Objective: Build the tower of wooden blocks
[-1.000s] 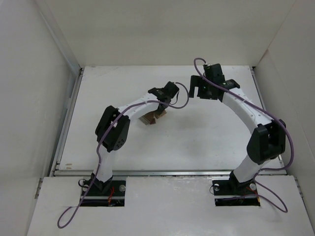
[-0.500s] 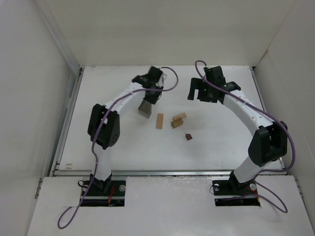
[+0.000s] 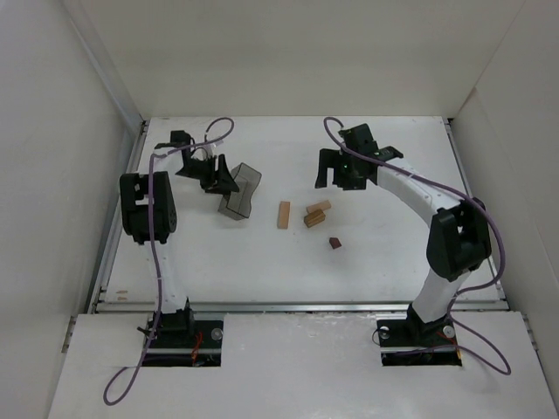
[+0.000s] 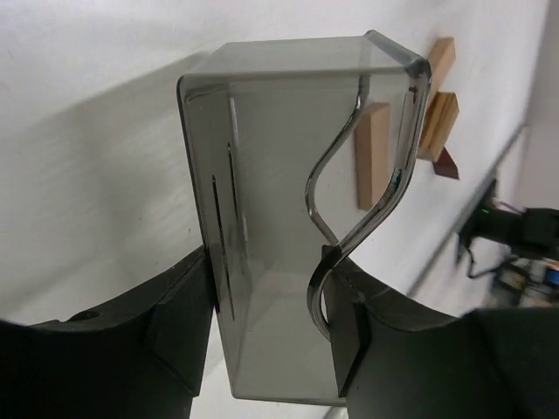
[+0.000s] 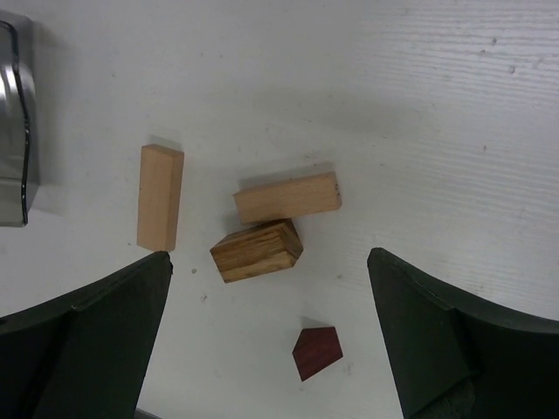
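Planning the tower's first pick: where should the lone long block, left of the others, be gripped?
Grip the long block at mid-length, across its narrow width, coming straight down. It lies flat, both long sides free; the nearest bar lies apart from it, so there should be room.

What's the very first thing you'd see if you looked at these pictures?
The see-through grey box stands out most, gripped by the left pincer on the left side of the table. Next come the little pieces lying loose mid-table: three tan blocks and one dark red block, with the open right pincer hovering above them.
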### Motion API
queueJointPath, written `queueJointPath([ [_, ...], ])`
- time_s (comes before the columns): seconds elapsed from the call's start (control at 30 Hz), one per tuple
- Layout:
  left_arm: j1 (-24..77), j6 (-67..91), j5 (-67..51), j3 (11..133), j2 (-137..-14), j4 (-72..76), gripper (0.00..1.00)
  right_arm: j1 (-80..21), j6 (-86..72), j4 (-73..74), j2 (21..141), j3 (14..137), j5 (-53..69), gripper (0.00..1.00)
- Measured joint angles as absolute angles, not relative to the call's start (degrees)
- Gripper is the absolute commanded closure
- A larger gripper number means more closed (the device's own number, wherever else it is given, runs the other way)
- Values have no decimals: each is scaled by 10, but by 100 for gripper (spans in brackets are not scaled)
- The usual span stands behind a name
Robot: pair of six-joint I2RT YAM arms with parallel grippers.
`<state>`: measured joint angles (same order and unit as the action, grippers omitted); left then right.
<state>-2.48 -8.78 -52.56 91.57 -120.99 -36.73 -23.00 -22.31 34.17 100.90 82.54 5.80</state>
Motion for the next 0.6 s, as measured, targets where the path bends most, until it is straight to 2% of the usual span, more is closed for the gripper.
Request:
queueJointPath([
  [0.1,-41,-83,-576,906,-1250,-383,80,-244,-224,345,1021,840,55,0],
  [0.17,-57,-77,-594,903,-1258,-388,66,-263,-224,350,1032,857,46,0],
  [0.27,-78,-64,-587,898,-1257,-376,59,-287,-223,362,1049,885,29,0],
  [0.43,-91,-19,-534,872,-1249,-355,38,-336,-221,383,1106,945,6,0],
  [0.6,-81,8,-427,869,-1212,-352,36,-376,-222,407,1183,1009,-1,0],
])
